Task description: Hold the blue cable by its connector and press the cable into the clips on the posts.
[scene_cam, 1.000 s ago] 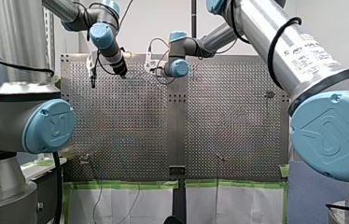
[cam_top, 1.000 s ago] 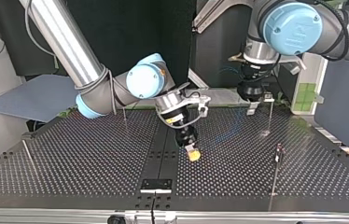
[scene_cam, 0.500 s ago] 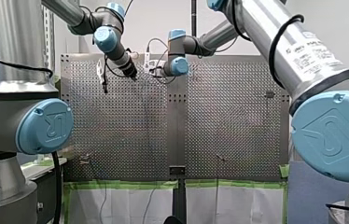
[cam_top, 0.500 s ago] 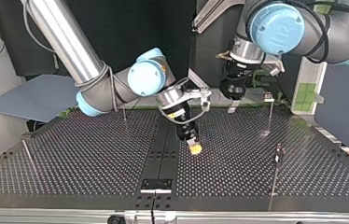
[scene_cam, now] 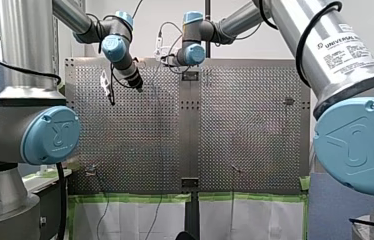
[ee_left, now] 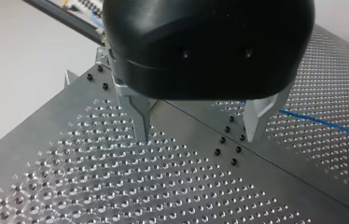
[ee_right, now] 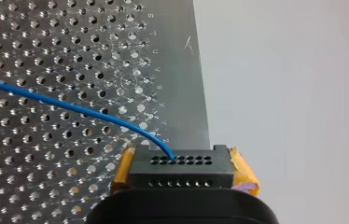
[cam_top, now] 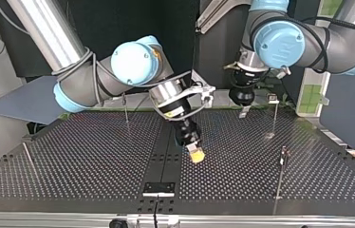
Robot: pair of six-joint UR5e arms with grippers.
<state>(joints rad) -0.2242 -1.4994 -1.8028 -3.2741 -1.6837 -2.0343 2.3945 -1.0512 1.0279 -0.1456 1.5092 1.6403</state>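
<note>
Blue cable (ee_right: 70, 105) trails over the perforated table (ee_right: 46, 46); my right pincer (ee_right: 183, 173) clamps its connector (ee_right: 182, 163), my left pincer (ee_left: 198, 135) gapes.

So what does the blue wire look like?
The blue wire is thin, smooth and bends in a gentle curve over the holey metal table. One end plugs into a black connector with rows of little holes, pinched between the yellow pads of my right claw. Its other end runs out of sight.
</note>
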